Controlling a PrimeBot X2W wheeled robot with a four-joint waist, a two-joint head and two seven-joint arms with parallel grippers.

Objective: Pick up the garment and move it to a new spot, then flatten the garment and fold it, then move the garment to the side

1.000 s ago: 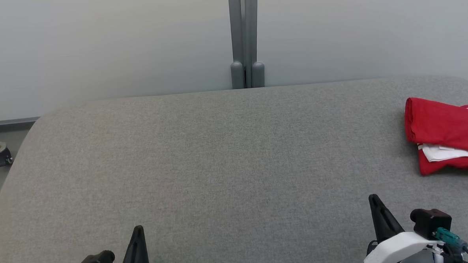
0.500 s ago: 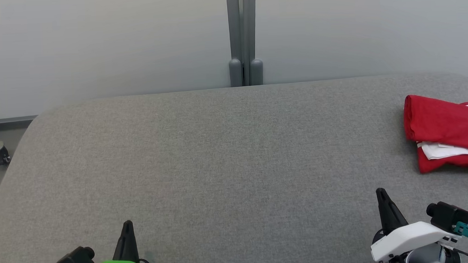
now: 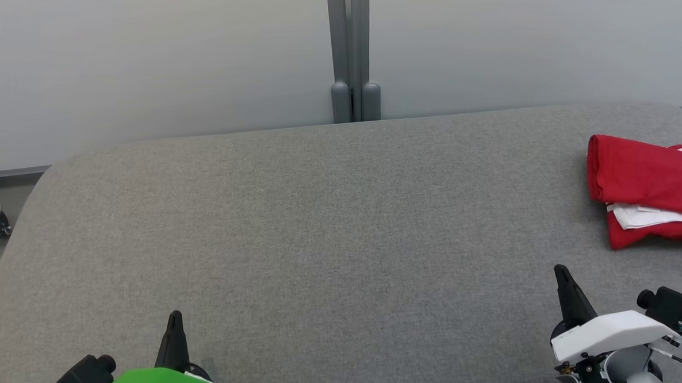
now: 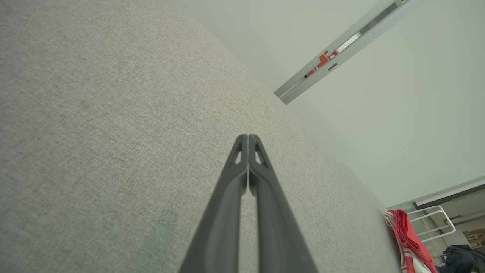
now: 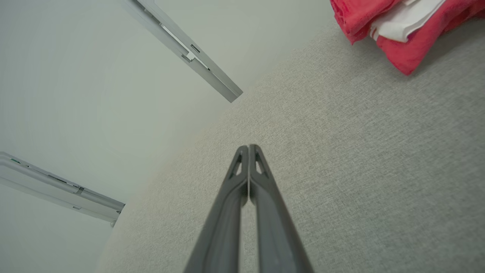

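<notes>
lying bunched at the right edge of the tabletop (image 3: 319, 227), toward its far corner, the garment (image 3: 646, 184) was red cloth with a white layer showing between its folds. part of it ran past the head view's right border, so its full outline could not be told. the left gripper (image 3: 174, 315) stood by the near edge on the left side, and the right gripper (image 3: 562, 269) by the near edge on the right side. in both wrist views the fingers were pressed together tip to tip with nothing between them. neither touched the garment; the right one was the nearer, the left well apart from it.

the cloth looked soft, light and limp — likely to sag and drape as soon as it left the surface, with its loose layers free to slide apart. a pinch on the top layer alone would probably peel that layer off and leave the rest behind. to carry it as a bundle, the thick rolled fold on its left side seemed the best hold, if taken together with the layers beneath it. for flattening, two corners or a hem would serve better. the woven grey cover looked grippy, so dragging might bunch the cloth.
</notes>
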